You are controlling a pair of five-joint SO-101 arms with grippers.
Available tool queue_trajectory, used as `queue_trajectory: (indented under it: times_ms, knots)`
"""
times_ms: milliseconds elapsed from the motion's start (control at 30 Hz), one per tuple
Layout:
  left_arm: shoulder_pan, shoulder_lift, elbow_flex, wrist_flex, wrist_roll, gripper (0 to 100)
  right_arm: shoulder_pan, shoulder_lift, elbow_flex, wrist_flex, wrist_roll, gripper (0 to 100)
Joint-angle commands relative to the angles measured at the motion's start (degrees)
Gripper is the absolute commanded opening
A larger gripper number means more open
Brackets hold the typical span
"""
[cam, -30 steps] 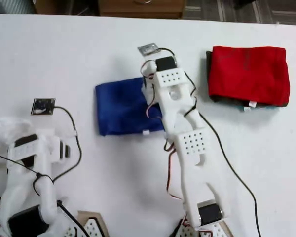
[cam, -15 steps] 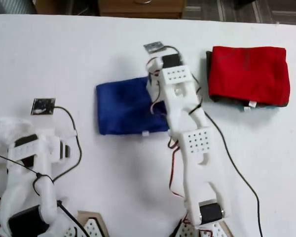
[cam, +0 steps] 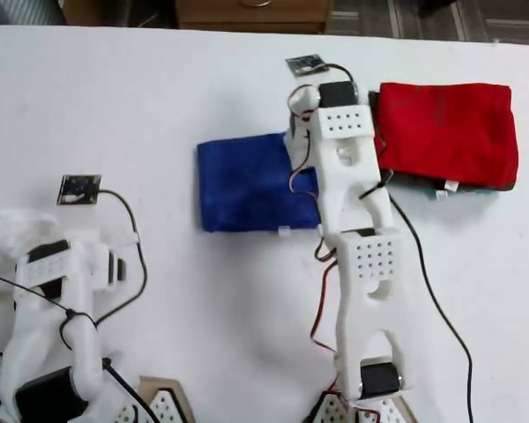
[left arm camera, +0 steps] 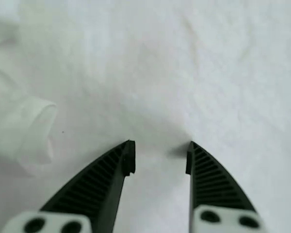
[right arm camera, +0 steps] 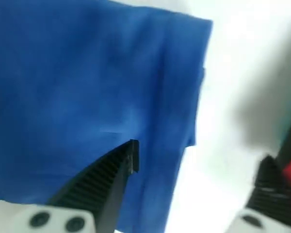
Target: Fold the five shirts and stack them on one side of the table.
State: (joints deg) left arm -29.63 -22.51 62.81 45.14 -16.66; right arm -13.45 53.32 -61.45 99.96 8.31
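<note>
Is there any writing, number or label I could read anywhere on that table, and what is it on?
No text is readable here.
White tag at the edge of the blue shirt: too small to read.
White label at the edge of the red shirt: too small to read.

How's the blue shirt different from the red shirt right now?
The blue shirt lies alone on the table; the red shirt tops a pile, darker cloth showing beneath it. The blue shirt is mid-table, its edge under the open right gripper; the red shirt lies farther right. Both are folded.
</note>
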Motion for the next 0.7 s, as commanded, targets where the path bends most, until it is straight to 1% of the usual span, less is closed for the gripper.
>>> queue_trajectory:
  times_ms: [0, 233, 400, 567, 633, 667]
  knots:
    - [0.97, -0.44, 0.04, -1.76, 0.44, 19, -2.42, -3.82, 0.53, 1.01, -0.26, 41.3]
    - [0.97, -0.44, 0.04, -1.76, 0.44, 19, -3.21, 4.88, -3.6, 0.57, -0.53, 41.4]
    - [0.97, -0.44, 0.04, -1.76, 0.44, 19, -1.19, 12.18, -6.24, 0.57, -5.98, 41.4]
    - [0.97, -0.44, 0.04, -1.76, 0.44, 19, -1.89, 15.69, -5.8, 1.27, -6.24, 40.4]
    - [0.97, -0.44, 0.04, -1.76, 0.44, 19, -2.42, 15.78, -5.8, 1.27, -3.6, 34.7]
    - [0.97, -0.44, 0.04, -1.76, 0.44, 19, -2.86, 15.69, -5.8, 1.27, -1.41, 28.7]
